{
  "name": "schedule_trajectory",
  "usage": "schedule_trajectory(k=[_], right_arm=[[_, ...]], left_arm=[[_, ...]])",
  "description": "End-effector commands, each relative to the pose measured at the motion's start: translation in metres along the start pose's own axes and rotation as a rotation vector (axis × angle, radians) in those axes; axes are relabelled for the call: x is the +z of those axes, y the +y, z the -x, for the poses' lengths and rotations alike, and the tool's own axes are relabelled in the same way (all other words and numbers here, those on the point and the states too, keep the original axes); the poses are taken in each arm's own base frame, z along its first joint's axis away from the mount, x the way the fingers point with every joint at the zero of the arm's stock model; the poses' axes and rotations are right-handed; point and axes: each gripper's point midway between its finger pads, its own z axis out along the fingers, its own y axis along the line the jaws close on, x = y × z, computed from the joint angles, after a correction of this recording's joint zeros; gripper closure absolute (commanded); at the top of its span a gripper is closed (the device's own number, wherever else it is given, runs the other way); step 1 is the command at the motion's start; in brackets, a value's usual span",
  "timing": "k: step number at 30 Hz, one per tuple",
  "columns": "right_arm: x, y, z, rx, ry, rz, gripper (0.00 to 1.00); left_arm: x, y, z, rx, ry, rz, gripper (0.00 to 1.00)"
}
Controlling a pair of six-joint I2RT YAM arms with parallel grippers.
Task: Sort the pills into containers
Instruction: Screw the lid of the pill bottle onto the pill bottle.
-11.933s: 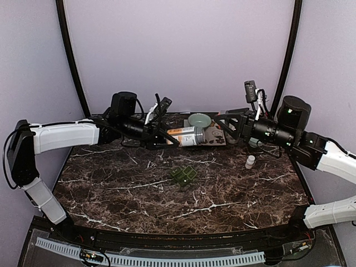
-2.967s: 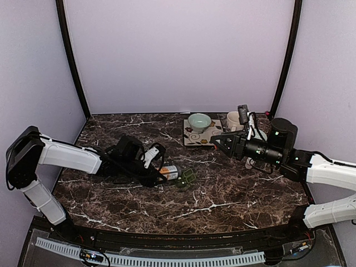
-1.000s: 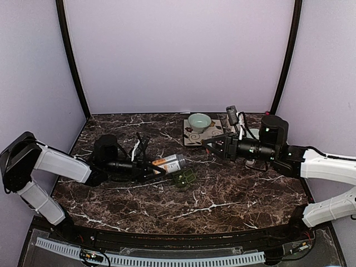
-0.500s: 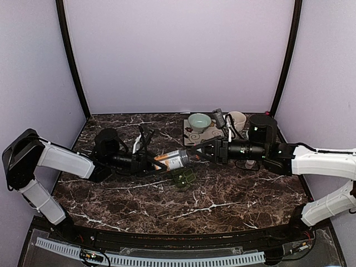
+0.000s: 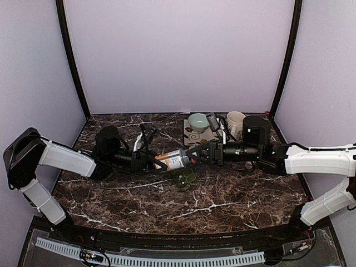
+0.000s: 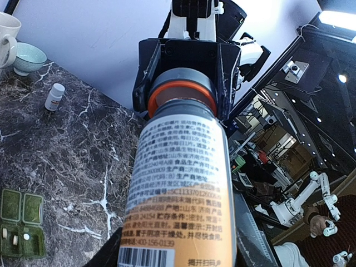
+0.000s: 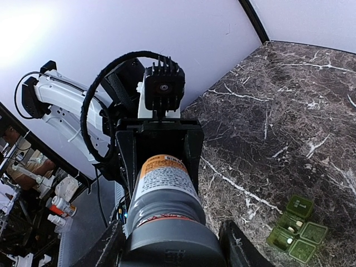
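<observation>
An orange-and-white pill bottle (image 5: 173, 160) hangs level above the table, between both arms. My left gripper (image 5: 157, 161) is shut on its base end, and the label (image 6: 181, 183) fills the left wrist view. My right gripper (image 5: 193, 156) is shut on the bottle's grey cap (image 7: 172, 247), which sits at the neck with an orange ring (image 6: 182, 89) showing. The dark-green containers (image 5: 183, 177) lie on the marble just below the bottle, lids open. Small white pills (image 6: 25, 237) rest in two compartments; the containers (image 7: 292, 228) also show in the right wrist view.
A pale green bowl (image 5: 198, 120) on a patterned mat (image 5: 192, 137) and a cream mug (image 5: 235, 119) stand at the back. A small white bottle (image 6: 54, 96) stands on the marble near them. Black frame posts (image 5: 71, 58) rise at both back corners.
My right arm has reached left until its gripper met the cap end of the bottle. My left arm has brought the bottle up and turned it level toward the right gripper.
</observation>
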Motion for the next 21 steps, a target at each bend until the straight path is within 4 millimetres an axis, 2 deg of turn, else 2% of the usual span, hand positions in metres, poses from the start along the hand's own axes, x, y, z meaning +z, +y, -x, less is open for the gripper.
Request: schedule_trajectory(k=[1, 21], right_arm=[[0.0033, 0.0214, 0.0201, -0.031, -0.049, 0.07, 0.56], [0.0123, 0.023, 0.0125, -0.014, -0.028, 0.084, 0.56]], left_arm=[[-0.0003, -0.0115, 0.0141, 0.063, -0.012, -0.044, 1.0], [0.0006, -0.0139, 0.0175, 0.069, -0.014, -0.055, 1.0]])
